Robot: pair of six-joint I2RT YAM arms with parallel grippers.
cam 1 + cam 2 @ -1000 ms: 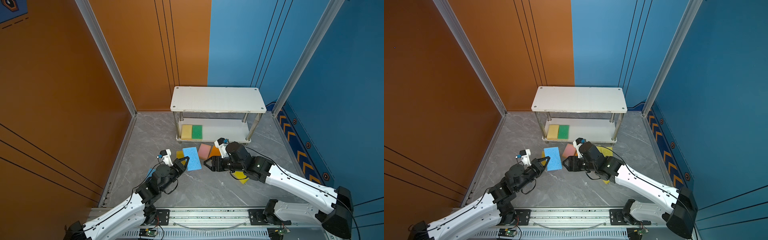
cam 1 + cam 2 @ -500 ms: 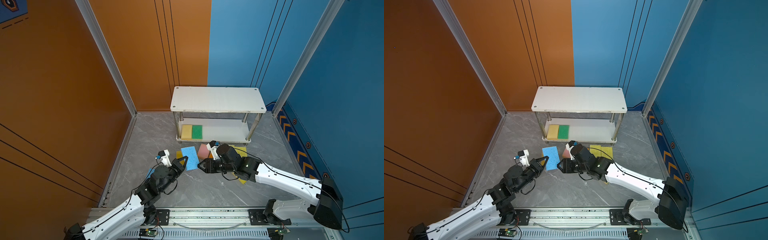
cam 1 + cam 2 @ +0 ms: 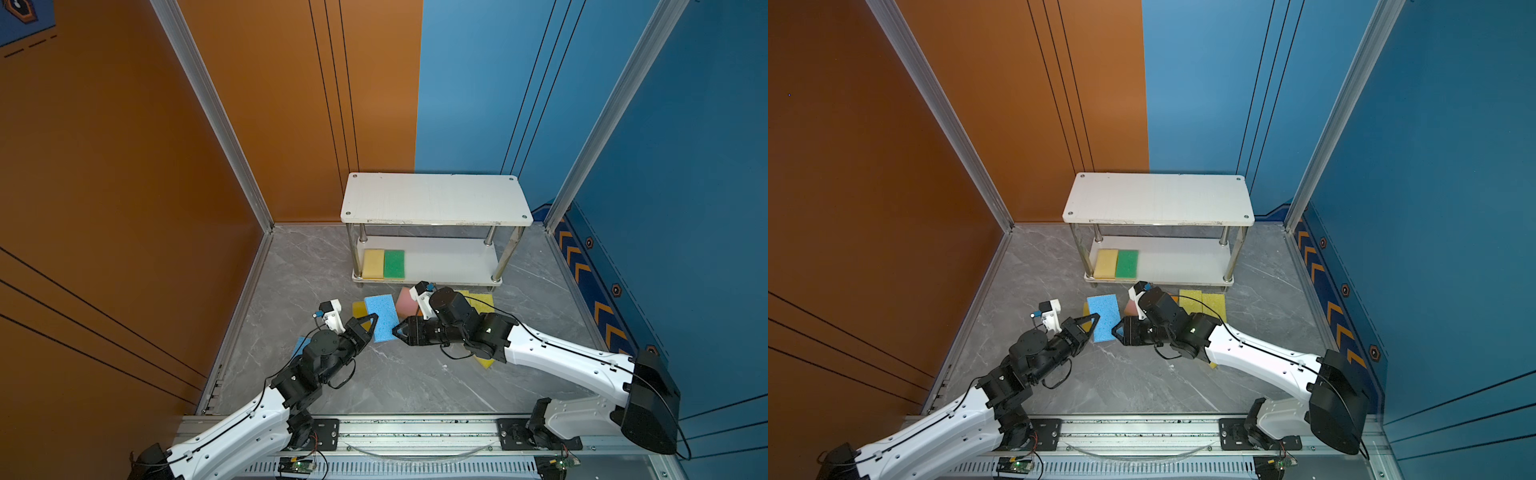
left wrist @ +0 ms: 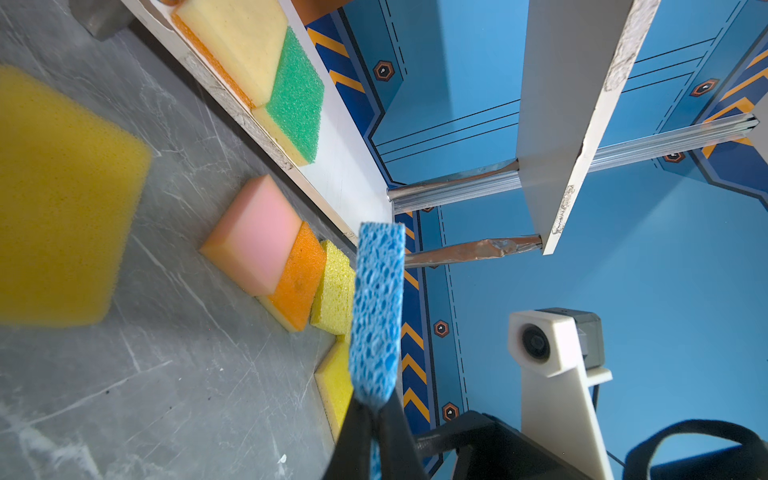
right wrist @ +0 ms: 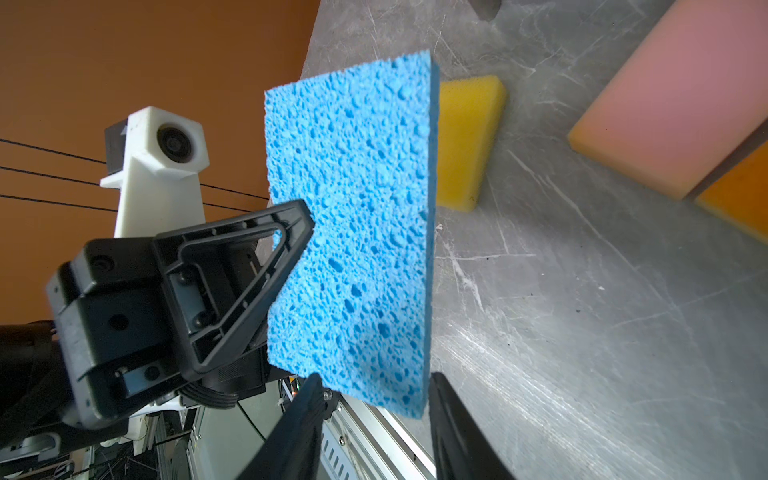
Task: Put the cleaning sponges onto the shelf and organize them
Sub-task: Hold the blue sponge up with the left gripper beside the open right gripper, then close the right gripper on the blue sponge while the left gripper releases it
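Blue sponge [image 3: 380, 316] hangs pinched in the left tool [image 3: 372, 322]; the right tool [image 3: 395, 329] has moved in beside it, jaws spread, likely for a handover.

Grey, seemingly marbled floor [image 3: 395, 386], orange wall [image 3: 124, 166], blue wall [image 3: 685, 208].

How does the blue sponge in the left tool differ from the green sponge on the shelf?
The blue sponge is pinched at one edge by the left tool; the green sponge lies flat on the shelf's lower board. The blue sponge is blue throughout; the green sponge has a yellow layer underneath. Both are rectangular and porous.
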